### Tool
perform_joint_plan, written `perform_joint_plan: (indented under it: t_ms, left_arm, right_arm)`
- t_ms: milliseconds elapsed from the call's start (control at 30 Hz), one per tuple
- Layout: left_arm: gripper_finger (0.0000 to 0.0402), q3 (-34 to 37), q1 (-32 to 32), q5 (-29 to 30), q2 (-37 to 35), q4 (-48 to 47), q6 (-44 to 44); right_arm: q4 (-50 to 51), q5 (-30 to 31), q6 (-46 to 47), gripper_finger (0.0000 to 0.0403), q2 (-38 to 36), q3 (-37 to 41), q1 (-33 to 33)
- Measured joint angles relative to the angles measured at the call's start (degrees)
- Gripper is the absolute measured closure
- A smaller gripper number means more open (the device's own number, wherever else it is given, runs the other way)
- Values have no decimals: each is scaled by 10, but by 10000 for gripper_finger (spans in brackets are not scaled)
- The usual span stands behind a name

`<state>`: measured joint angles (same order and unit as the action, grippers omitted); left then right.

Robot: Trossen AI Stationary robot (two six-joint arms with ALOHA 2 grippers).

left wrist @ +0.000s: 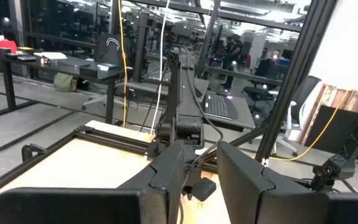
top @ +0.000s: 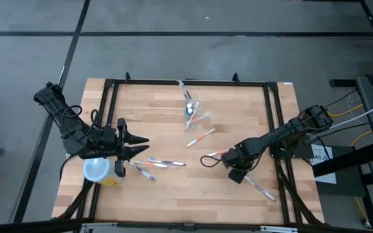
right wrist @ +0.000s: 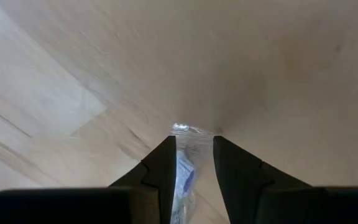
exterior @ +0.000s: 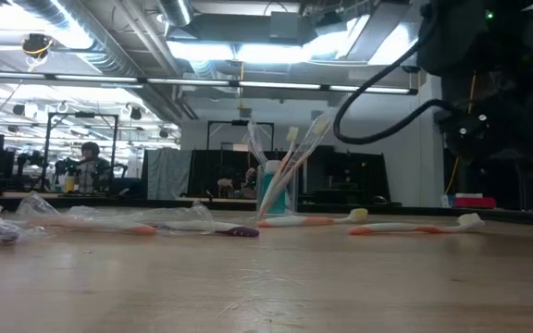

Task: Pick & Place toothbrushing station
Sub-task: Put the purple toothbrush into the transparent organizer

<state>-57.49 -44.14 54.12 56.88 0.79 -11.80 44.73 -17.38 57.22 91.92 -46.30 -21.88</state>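
- Landmark: the clear cup, the toothbrushing station, stands upright on the wooden table near the far edge, about midway across. In the low view the cup holds several toothbrushes that lean out above its rim.
- Far left of the cup, toward the near edge: a yellow tub with a pale round lid sits at the table's left side.
- Left gripper: just beside that tub, on the cup's side of it, well apart from the cup. Its fingers stand apart with a gap between them and nothing held; the left wrist view shows the gap empty.
- Near-left of the cup: wrapped toothbrushes lie flat just beyond the left gripper's fingertips.
- Directly nearer than the cup: an orange-and-white toothbrush lies flat, apart from it.
- Right gripper: near-right of the cup, low over the table. Its fingers are part open around a toothbrush in a clear wrapper, seen between them in the right wrist view.
- Farther right and nearer: the same wrapped toothbrush extends from under the right gripper.
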Motion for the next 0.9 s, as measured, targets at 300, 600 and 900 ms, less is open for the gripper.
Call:
perform_joint_plan:
  t_ms: [300,600,900]
  left_arm:
    - [311,0,0,0,0,4,0]
    - [313,0,0,0,0,8,6]
    - [313,0,0,0,0,8,6]
  right_arm:
    - [-55,-28,39,300,0,28,-22]
    - [-112,-21,54,395,0,28,-31]
    - [-150,131,61,401,-8,-87,-31]
